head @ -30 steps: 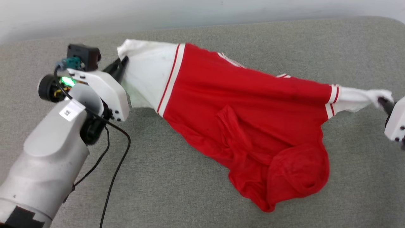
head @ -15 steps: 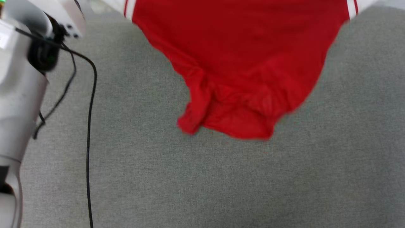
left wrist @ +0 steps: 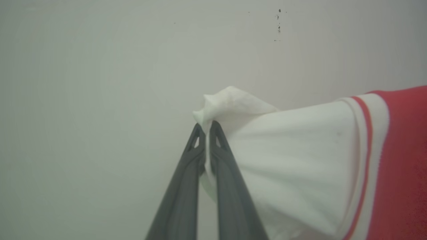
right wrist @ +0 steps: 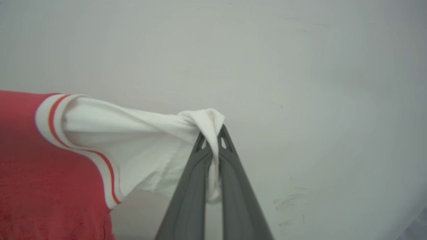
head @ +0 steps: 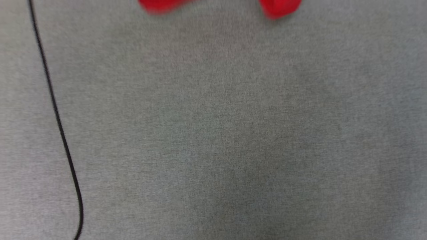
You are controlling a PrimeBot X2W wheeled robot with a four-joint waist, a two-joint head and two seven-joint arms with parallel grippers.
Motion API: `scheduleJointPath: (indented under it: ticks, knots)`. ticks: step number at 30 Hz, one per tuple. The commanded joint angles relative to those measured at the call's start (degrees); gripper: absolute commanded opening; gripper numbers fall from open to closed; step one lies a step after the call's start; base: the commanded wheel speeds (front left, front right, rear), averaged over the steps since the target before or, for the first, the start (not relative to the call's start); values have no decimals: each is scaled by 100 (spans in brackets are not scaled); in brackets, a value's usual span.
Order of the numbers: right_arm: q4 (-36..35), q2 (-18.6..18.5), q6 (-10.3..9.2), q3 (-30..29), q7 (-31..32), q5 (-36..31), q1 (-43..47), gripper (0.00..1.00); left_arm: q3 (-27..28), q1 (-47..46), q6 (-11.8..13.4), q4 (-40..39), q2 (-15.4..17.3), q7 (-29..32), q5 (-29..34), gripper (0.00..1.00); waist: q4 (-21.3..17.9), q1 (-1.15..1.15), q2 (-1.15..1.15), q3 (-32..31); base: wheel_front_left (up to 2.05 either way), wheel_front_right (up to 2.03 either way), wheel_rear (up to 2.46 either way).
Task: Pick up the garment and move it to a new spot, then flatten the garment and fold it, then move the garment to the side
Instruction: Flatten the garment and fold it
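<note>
The garment is a red jersey with white sleeves and red-white striped trim. In the left wrist view my left gripper point(left wrist: 206, 126) is shut on the bunched end of one white sleeve of the garment point(left wrist: 300, 160). In the right wrist view my right gripper point(right wrist: 213, 133) pinches the twisted end of the other sleeve of the garment point(right wrist: 133, 140). The shirt hangs stretched in the air between the two grippers, in front of a pale wall. In the head view two red tips of the garment's hem point(head: 278, 6) dangle at the top edge.
A grey fabric surface point(head: 220, 133) spreads across the head view. A thin black cable point(head: 56, 116) runs down its left side. A pale wall point(left wrist: 100, 66) stands behind both grippers.
The shirt has gone up off the grey surface, held by both sleeves. The head camera has tilted down, so the arms and most of the shirt have left its picture.
</note>
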Motion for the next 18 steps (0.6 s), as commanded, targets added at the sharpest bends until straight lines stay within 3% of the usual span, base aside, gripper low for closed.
scheduleJointPath:
  ticks: [1, 9, 18]
  knots:
    - [170, -12, -12, 1, -102, -24, -287, 0, 62, -244, 2, 80, 117, -55, 59, 0, -46, -1, 0, 314, 0, 0, 0]
    - [1082, 150, -11, 392, -693, -6, -1203, 0, 289, -703, -128, 225, 100, -131, 223, 0, -55, -1, 0, 927, 0, 0, 0]
    - [2079, 380, -10, 1035, -1220, 533, -1199, 0, 745, -83, -322, 165, -66, -136, 359, 0, -4, -1, 0, 1238, 0, 0, 0]
